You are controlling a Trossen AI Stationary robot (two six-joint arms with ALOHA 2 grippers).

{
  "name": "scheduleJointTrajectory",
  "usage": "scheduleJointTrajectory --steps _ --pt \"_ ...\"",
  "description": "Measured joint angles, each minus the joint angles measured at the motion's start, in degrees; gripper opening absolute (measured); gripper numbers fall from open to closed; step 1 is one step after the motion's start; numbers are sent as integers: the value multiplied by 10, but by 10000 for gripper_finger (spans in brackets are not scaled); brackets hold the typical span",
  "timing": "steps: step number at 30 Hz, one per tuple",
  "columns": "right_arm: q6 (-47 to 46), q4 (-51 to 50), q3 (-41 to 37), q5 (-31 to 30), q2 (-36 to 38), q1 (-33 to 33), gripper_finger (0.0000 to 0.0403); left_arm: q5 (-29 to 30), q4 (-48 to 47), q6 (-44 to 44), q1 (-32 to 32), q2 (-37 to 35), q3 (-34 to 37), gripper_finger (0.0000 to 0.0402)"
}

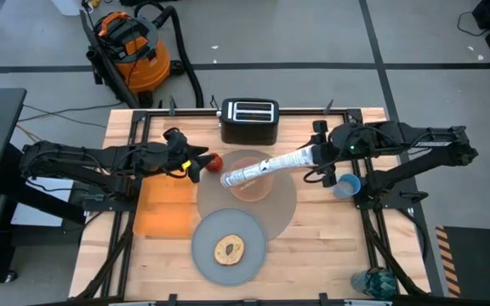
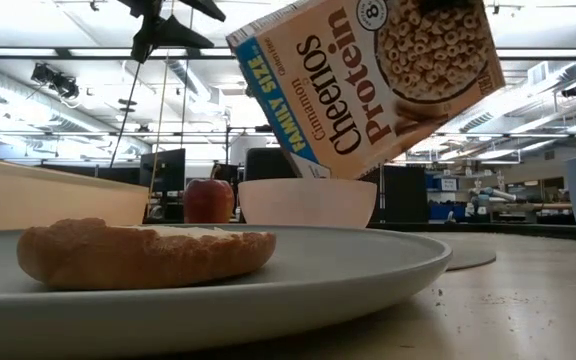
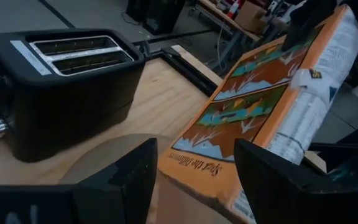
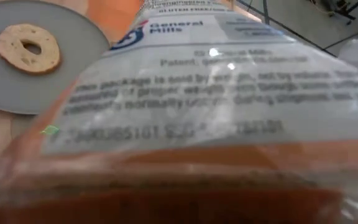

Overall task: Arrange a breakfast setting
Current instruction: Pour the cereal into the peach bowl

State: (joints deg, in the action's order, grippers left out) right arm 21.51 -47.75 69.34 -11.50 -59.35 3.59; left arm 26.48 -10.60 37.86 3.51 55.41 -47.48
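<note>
The right hand (image 1: 313, 155) is clenched on the cereal box (image 1: 266, 168) and tips it over the pale pink bowl (image 1: 252, 185). This looks like the pouring step. No cereal can be seen falling.

The bowl sits on the big grey placemat (image 1: 283, 212) in the middle of the worktop (image 1: 330, 246). The grey-blue plate (image 1: 202, 251) is at 6 o'clock from the bowl, with the round toasted bread (image 1: 229, 249) on it. The red apple (image 1: 214, 160) is at 9 o'clock from the bowl. The orange tray (image 1: 164, 208) lies at about 8 o'clock. The small blue cup (image 1: 345, 185) is at 3 o'clock. The black toaster (image 1: 249, 120) is at 12 o'clock.

The left hand (image 1: 192, 163) waits by the apple, released, grasping nothing.

Next, the box probably needs to tip more, with its mouth kept over the bowl.

The box hides part of the inside of the bowl. I see no spoon.
</note>
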Motion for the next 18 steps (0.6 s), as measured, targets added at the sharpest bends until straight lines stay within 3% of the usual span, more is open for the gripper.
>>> scheduleJointTrajectory --steps 18 --pt "68 -32 70 13 -91 -1 204 -2 27 0 0 0 0 219"
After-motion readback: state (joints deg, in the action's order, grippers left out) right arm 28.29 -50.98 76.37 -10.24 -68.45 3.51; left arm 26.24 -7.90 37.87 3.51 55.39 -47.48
